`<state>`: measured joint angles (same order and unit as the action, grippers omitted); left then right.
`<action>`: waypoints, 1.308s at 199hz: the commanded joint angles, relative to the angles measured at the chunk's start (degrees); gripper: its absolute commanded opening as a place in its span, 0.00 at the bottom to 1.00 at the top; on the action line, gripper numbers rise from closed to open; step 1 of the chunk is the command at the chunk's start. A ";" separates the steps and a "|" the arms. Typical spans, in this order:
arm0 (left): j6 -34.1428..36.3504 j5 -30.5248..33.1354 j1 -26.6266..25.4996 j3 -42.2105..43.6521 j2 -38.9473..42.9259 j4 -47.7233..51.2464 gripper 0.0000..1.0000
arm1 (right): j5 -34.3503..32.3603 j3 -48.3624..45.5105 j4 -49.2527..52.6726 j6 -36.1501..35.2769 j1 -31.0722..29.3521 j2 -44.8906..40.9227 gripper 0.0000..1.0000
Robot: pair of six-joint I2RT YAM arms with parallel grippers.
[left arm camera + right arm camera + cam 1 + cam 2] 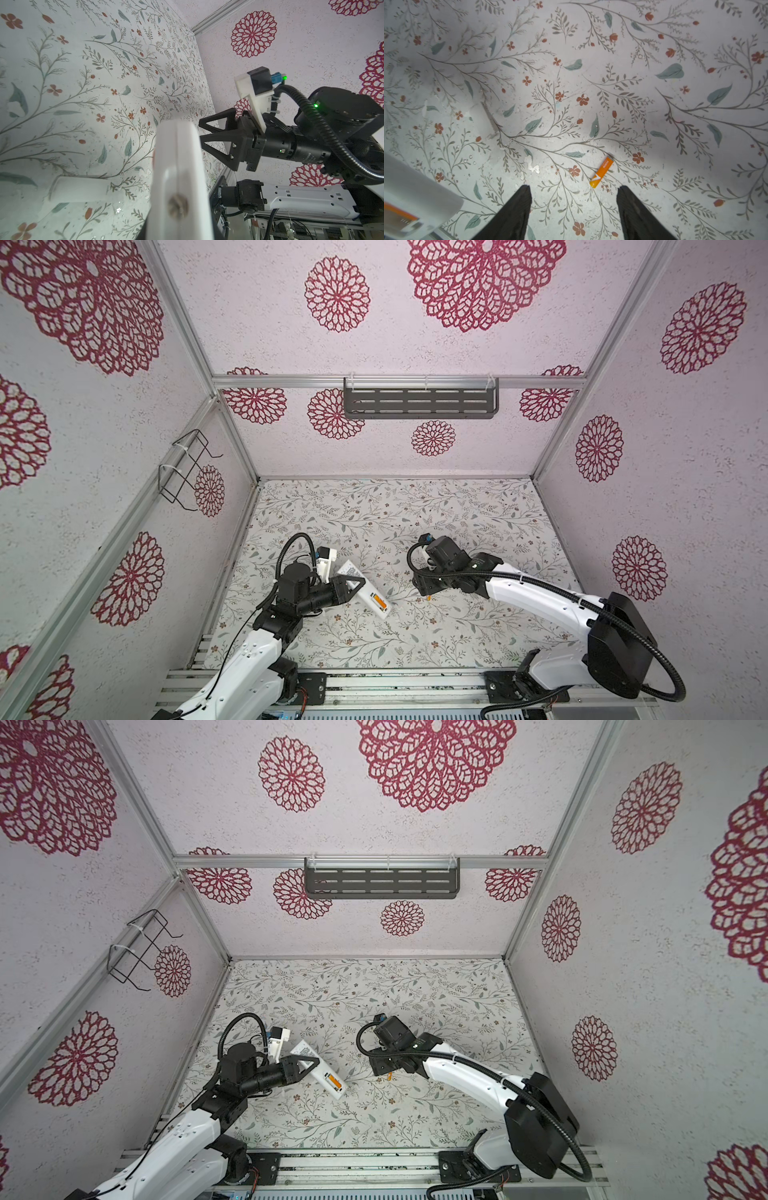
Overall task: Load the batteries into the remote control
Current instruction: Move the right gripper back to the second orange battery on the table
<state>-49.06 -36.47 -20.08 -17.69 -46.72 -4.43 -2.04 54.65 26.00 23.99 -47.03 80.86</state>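
Observation:
The white remote control [360,587] is held off the table at a slant, back side up, with my left gripper [358,582] shut across its upper half. Its open compartment at the lower end holds one orange battery [378,600], also seen in a top view [335,1081]. A second orange battery [601,172] lies loose on the table, showing in both top views [428,596] [390,1076]. My right gripper [574,188] hangs open above the table, this battery a little ahead of its fingertips [623,190] and between nothing. The remote's corner [415,187] sits to the gripper's side.
A flat white piece [79,189] lies on the floral table [415,510] near the remote. My right gripper [201,131] shows beyond the remote's end [178,158] in the left wrist view. A dark shelf [420,402] hangs on the back wall, a wire rack [183,470] on the left wall.

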 commanded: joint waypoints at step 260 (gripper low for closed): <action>1.16 1.40 -2.90 1.34 -1.45 -6.91 0.00 | -7.71 -1.35 -4.52 13.27 0.36 14.49 0.31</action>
<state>-48.23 -35.18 -22.63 -15.90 -49.15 -9.17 -8.40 53.74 21.54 35.99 -47.03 94.43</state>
